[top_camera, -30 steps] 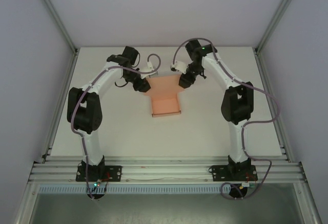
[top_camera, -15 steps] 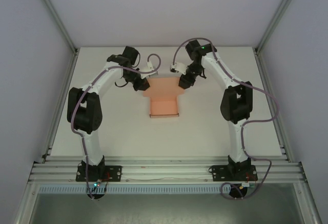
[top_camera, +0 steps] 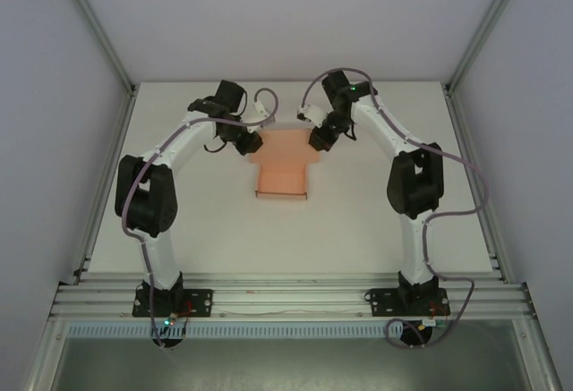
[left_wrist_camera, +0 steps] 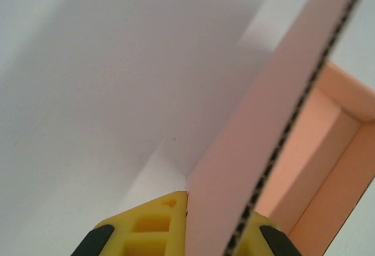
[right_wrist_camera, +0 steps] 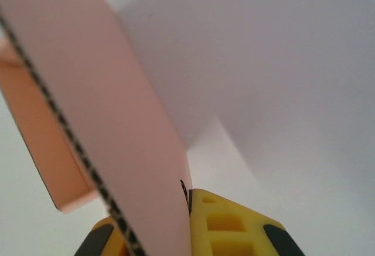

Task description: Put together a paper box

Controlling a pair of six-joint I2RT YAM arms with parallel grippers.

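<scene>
Pink paper box [top_camera: 281, 172] lies mid-desk [top_camera: 358, 230], its long way running from far to near. The left claw [top_camera: 253, 146] is closed tight on its far left flap. The right claw [top_camera: 318, 140] is closed tight on its far right flap. Both are equally near.

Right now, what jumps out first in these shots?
The salmon-pink paper box at the far middle of the table, folded tray end toward the near edge. The left arm and right arm arch inward, left jaws shut on its far-left corner, right jaws on its far-right. Wrist views show the corrugated card edge pinched between yellow fingertips.
</scene>
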